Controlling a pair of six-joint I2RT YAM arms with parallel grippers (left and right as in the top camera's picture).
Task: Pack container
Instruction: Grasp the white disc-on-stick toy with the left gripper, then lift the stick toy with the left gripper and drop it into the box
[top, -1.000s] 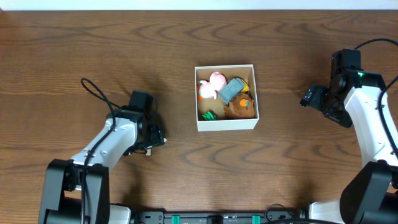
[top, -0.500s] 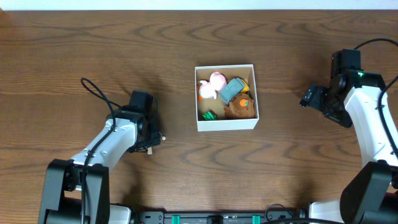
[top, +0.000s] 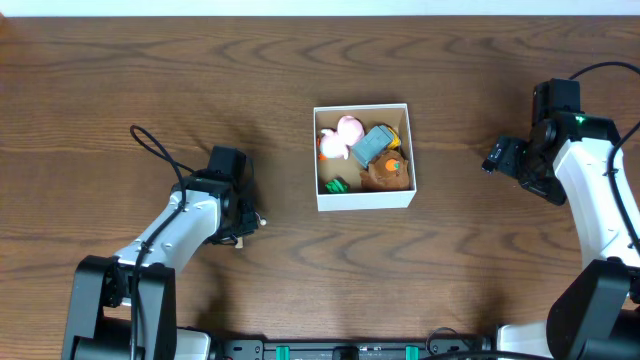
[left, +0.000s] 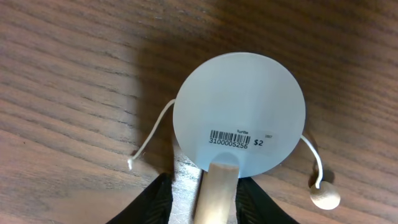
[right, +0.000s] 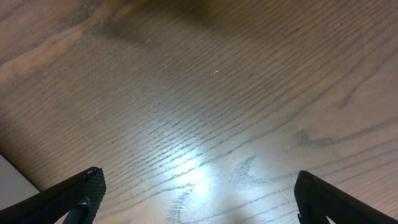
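The container (top: 365, 198) is a white square box at the table's middle, holding several small toys, among them a pink one (top: 348, 128) and a blue-grey one (top: 372, 145). A toy drum (left: 239, 118) with a white round face and a barcode label lies on the wood in the left wrist view. Its wooden handle (left: 216, 193) runs between the fingers of my left gripper (left: 204, 202). The right finger sits against the handle and a gap shows on the left side. In the overhead view the left gripper (top: 250, 222) is low, left of the container. My right gripper (right: 199, 199) stands wide open over bare wood.
A wooden bead (left: 325, 196) on a string hangs off the drum's right side and a loose string end (left: 149, 140) trails left. The right gripper (top: 497, 158) hovers to the right of the container. A black cable (top: 150, 150) loops behind the left arm.
The left gripper's jaws have narrowed around the drum's handle. The arms and the container have stayed in place.
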